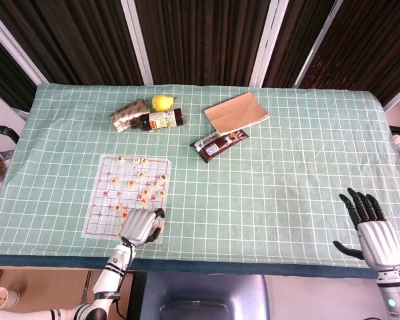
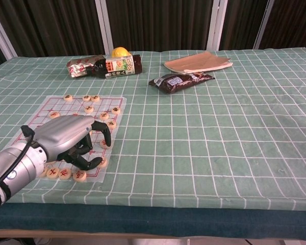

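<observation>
Two robot hands show: your left robot hand curls over round wooden chess pieces on the clear plastic board sheet; grip unclear. Right robot hand hangs spread, empty. Careful, crowded neighbours could scatter.

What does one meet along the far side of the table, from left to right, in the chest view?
Red packet → bottle → dark snack bag → brown envelope. The pear overlaps the bottle, so it is left out.
</observation>
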{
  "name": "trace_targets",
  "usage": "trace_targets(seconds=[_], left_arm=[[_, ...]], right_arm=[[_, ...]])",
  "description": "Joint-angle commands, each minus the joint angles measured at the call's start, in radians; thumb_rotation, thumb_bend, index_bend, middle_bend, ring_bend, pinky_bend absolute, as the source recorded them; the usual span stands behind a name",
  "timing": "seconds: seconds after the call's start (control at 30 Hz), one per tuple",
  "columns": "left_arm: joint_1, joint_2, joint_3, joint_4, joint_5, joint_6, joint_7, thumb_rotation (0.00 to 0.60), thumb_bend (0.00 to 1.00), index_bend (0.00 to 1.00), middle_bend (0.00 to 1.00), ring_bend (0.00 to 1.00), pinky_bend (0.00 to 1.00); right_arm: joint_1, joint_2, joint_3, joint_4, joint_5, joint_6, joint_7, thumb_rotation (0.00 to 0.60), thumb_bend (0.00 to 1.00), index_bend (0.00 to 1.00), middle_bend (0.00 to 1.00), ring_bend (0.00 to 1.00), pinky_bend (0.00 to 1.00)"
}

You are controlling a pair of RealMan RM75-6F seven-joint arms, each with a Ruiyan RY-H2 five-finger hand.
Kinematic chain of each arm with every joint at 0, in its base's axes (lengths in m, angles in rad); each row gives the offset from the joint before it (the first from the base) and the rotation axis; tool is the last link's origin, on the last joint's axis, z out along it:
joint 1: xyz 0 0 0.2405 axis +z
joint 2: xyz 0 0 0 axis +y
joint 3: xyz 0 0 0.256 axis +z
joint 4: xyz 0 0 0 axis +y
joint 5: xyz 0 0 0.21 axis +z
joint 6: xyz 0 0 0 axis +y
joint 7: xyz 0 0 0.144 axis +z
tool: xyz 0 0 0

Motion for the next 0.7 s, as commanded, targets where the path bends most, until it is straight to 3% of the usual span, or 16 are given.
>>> trace_targets(seconds=[0.03,0.27,0.7], left_arm=[[-0.011,0.001,0.011,-0.009,-0.017,0.007,0.021,0.600,0.35,0.40,1.00,1.00,1.00],[-0.019,0.014,0.037,-0.050,-0.049,0.038,0.077,0.600,0.35,0.40,1.00,1.00,1.00],[-0.036,0.005,0.069,-0.029,-0.064,0.063,0.081,0.600,0.35,0.40,1.00,1.00,1.00]], right_arm=[[-0.001,0.000,0.001,0.000,0.002,0.001,0.001,0.600,0.11,0.00,0.00,0.00,0.00],[0.000,-0.003,-0.002,0.001,-0.004,0.000,0.000,0.600,0.11,0.00,0.00,0.00,0.00],[-0.001,-0.003,-0.003,0.000,-0.008,0.004,-0.001,0.600,0.11,0.00,0.00,0.00,0.00]])
